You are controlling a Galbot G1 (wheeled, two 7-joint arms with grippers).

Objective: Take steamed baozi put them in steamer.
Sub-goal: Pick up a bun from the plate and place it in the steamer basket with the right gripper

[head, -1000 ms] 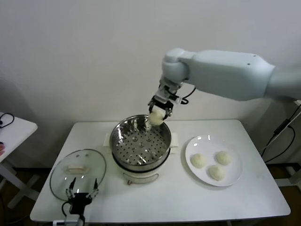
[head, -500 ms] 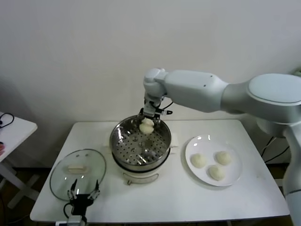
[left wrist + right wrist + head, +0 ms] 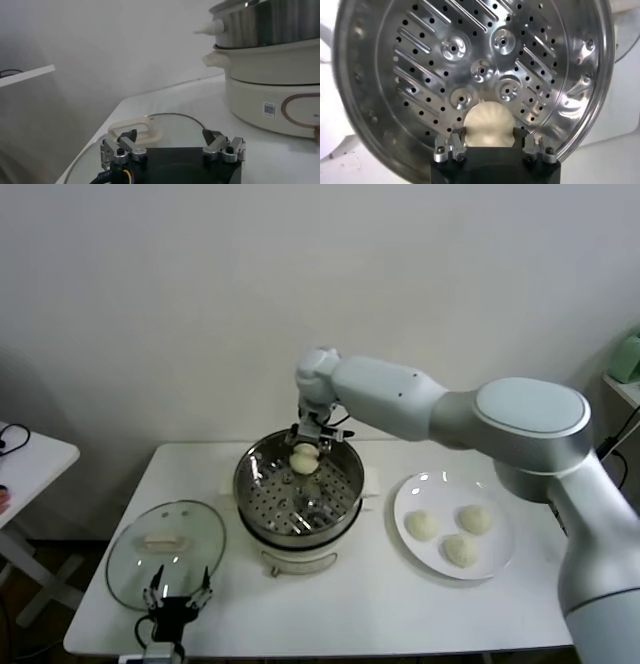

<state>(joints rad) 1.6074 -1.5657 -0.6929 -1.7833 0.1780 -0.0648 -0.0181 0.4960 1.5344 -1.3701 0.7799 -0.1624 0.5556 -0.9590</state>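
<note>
The right gripper (image 3: 304, 446) is clenching one steamed baozi (image 3: 304, 461) between its fingers (image 3: 457, 142) and is holding it over the rear part of the steamer (image 3: 297, 489), just above the perforated tray (image 3: 470, 65) (the wrist view shows the bun's domed top pinched from both sides). Compared with a second ago, the arm has swung leftward and lower, bringing the bun from above the steamer's back rim to inside its opening. Three more baozi (image 3: 447, 535) are sitting on the white plate (image 3: 500, 562) to the right of the steamer. The left gripper (image 3: 176, 597) is resting idle with its jaws spread wide at the table's (image 3: 380, 604) front edge, beside the glass lid (image 3: 165, 551).
</note>
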